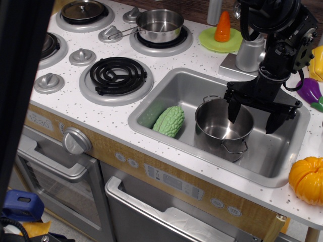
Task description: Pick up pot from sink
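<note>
Steel pot sits upright in the sink, directly below the claw. Claw is spread wide and holding nothing; one finger hangs over the pot's inside near its far rim, the other outside to the pot's right, so the wall lies between them. Green gourd lies beside the pot, on the side away from the claw. Beyond the claw stands a carrot on a green plate. Risk, as I judge it: closing on thin, shiny wall could slip or tip the pot against the gourd.
</note>
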{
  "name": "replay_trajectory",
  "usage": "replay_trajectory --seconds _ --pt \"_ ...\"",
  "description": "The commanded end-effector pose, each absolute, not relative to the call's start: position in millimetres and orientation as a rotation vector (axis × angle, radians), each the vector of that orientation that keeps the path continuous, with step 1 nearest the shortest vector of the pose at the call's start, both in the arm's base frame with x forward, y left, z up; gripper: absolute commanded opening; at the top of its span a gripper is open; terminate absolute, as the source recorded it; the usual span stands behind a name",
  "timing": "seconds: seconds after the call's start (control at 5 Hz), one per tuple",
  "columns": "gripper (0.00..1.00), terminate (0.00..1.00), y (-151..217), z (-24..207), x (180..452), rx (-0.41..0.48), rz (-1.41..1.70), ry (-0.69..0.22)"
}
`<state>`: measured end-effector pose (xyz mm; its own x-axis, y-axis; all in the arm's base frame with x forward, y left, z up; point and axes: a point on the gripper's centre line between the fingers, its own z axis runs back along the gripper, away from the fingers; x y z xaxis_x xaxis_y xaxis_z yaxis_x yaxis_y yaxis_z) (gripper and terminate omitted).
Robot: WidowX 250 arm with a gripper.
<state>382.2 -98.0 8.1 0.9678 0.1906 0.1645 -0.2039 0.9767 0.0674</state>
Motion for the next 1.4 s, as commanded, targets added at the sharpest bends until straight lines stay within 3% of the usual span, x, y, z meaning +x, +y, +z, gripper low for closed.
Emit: replay_trajectory --seconds 0.0,0.8,1.0,1.2 --pt "1.00 0.00 -98 8 382 0.084 0.200 -0.158" --pt "1.00 0.00 -91 -14 386 0.057 0.169 -0.208" --pt "0.00 0.00 -91 -17 386 0.061 0.179 -0.212" --pt "0.00 0.00 -91 -14 387 0.069 0.179 -0.209"
